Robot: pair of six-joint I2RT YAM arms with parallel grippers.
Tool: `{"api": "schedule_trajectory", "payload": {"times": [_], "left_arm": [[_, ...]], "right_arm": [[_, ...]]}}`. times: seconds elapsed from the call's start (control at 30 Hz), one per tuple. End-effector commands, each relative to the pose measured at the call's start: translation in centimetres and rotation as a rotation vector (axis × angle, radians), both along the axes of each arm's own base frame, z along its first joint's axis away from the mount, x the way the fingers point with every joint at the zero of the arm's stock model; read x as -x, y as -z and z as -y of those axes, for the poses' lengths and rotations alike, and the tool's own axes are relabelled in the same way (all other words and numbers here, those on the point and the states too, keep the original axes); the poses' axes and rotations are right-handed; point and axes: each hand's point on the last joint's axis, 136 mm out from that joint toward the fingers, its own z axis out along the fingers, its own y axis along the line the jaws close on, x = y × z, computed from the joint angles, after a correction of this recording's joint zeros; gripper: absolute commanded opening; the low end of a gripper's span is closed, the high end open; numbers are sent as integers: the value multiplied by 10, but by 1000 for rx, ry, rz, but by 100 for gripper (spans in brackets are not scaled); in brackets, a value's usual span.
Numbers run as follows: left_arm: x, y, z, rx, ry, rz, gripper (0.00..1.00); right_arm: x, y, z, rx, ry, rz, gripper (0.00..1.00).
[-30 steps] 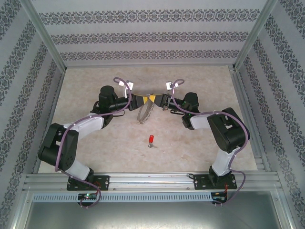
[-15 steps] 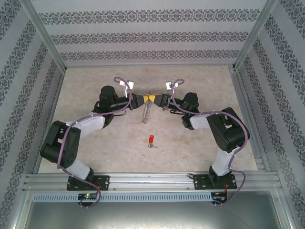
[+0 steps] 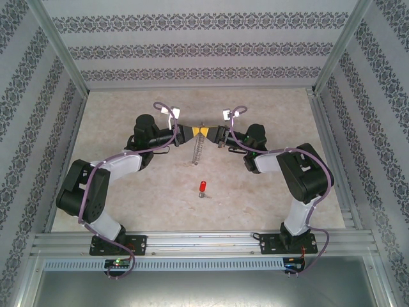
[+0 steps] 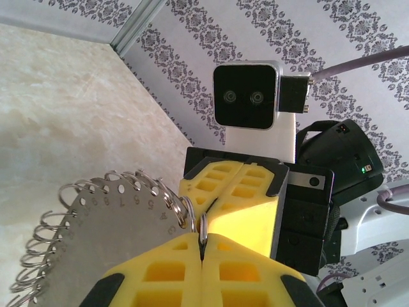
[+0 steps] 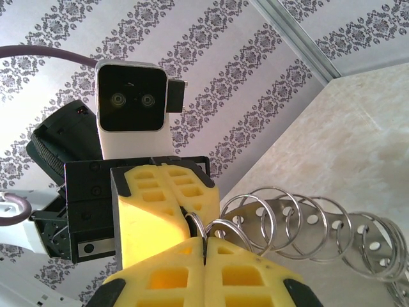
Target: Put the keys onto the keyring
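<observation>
Table: pale marbled table (image 3: 128, 192) inside patterned wallpaper walls (image 3: 192, 51); you look over both arm bases at its near edge.
Key: the key (image 3: 202, 187) lies flat on the bare table, about midway between the side edges and closer to the near edge than the keyring. Its red head points away from you and its silver end toward you. Nothing touches it.
Keyring: the keyring (image 3: 199, 150) hangs off the table near the middle, well apart from the key and beyond it. From above you see it edge-on. The wrist views show a grey plate with numbered holes and small silvery rings around its rim.
Left gripper: the left gripper (image 4: 201, 246) has its yellow pads pressed together, with a thin metal piece of the keyring's rim nipped in the seam.
Right gripper: the right gripper (image 5: 206, 249) meets it nose to nose, its pads also together and pinching one small ring.
Change: a second ago the left fingers stood partly apart and the keyring swung slanted toward the left; now they have clamped and it hangs straight.
Meaning: you now have a two-handed hold, probably enough to steady a ring for opening. The key is not yet picked up, so one hand will likely have to let go to fetch it.
</observation>
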Motion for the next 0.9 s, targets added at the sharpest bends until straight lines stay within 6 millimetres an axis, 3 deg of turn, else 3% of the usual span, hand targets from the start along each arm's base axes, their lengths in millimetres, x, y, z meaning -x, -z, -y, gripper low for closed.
{"api": "schedule_trajectory", "payload": {"times": [0.0, 0.13, 0.23, 0.5, 0.87], "left_arm": [[9, -23, 7, 10, 53, 102, 0], [21, -23, 6, -58, 97, 176, 0], [32, -25, 6, -97, 140, 243, 0], [55, -24, 4, -211, 241, 368, 0], [61, -34, 6, -253, 309, 402, 0]], "right_arm": [[-1, -17, 4, -35, 7, 59, 0], [-4, -21, 25, -40, 61, 47, 28], [0, -24, 31, -28, 71, 46, 36], [16, -24, 32, 31, 30, 76, 43], [41, -31, 12, 63, -99, 137, 43]]}}
